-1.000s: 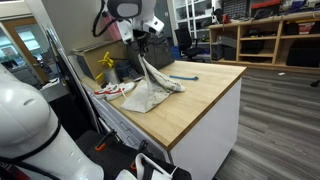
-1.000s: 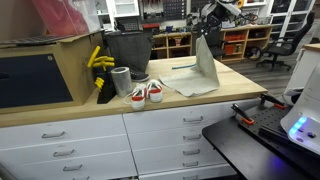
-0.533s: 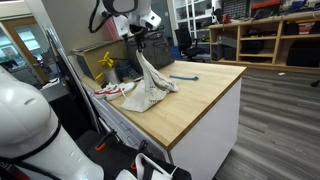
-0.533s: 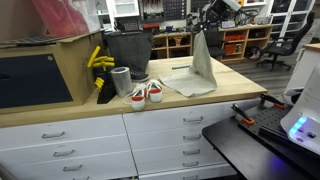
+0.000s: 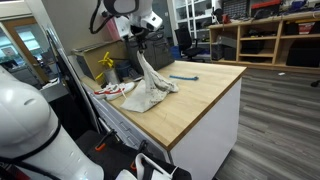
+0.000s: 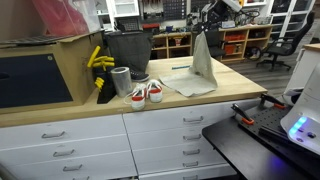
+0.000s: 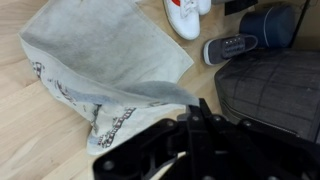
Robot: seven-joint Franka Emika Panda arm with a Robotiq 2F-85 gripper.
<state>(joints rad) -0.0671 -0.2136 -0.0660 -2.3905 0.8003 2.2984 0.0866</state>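
Right, jaws clamped on a towel corner.
Top is raised, lower part lies on the desk; white shoes sit just left.

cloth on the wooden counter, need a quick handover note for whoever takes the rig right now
Gripper: shut on cloth, pinching one edge up high.
Cloth: hangs from the jaws, lower part spread on the counter, beside the white shoes and dark bin.
Done: one end lifted.
Left: rest of cloth lies on the counter.
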